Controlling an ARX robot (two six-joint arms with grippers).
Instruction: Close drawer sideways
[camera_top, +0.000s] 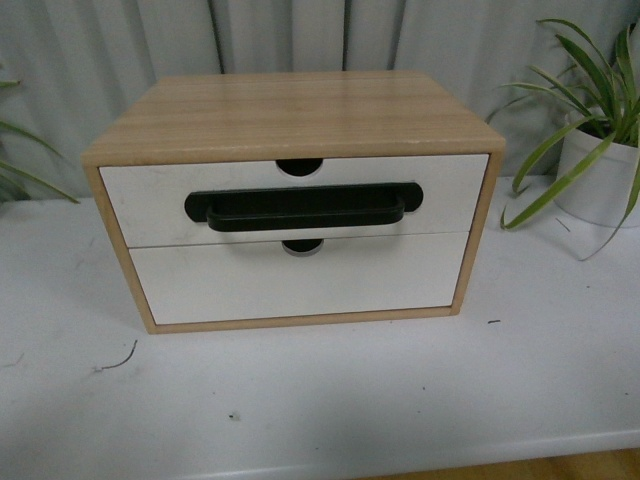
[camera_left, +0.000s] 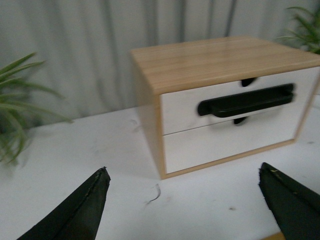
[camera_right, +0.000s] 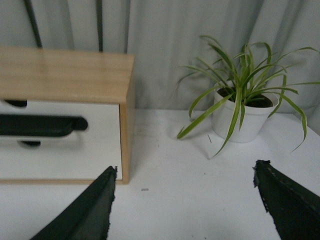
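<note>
**Both hands open and clear of the drawer**

Neither of my arms shows in the front view. From the wrist cameras, my left hand is spread wide, its two dark fingers far apart with nothing between them. It looks towards the left front corner of the wooden cabinet and is clear of it, with bare white bench in between. My right hand is spread just as wide and is also empty. It faces the cabinet's right front corner and, beyond that, the potted spider plant on the bench. Neither hand touches anything.

The drawer is the upper of the two in the cabinet, which stands in the middle of the bench with its front turned to me. Its white panel carries a long black bar handle and has a semicircular notch cut into the top edge. As far as I can tell from all three views, the panel sits level with the cabinet's front edge. Below it is the plain white lower drawer front, also flush.

A grey curtain hangs behind the cabinet. Leaves of a second plant reach in at the bench's left side. A small curved scrap lies on the bench just ahead of the cabinet's left corner.
</note>
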